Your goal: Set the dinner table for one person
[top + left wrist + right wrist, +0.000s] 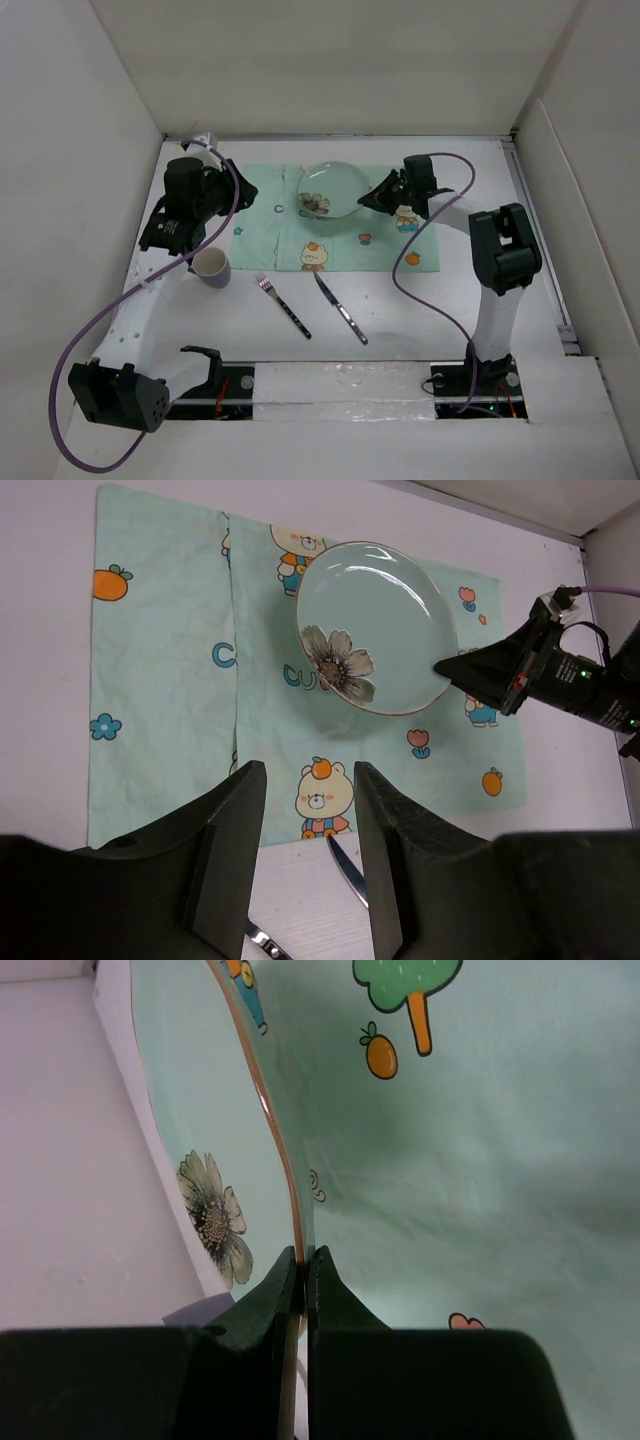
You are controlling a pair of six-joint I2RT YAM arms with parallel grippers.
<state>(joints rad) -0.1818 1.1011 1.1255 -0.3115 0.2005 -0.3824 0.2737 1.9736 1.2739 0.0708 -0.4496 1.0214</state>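
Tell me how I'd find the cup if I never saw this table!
Start at the white table, then find the green placemat. Just off its near-left corner stands the cup, left of the fork. It's the only round thing off the cloth.

Mint flowered plate (390, 595), mint cartoon-printed placemat (160, 700)

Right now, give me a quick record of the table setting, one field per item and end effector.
plate: above placemat, far middle, right rim gripped
cup: on dinner table, off placemat's near-left corner
fork: on table, near side of placemat
knife: right of fork, angled alike
left end effector: open, empty
right end effector: shut on plate rim
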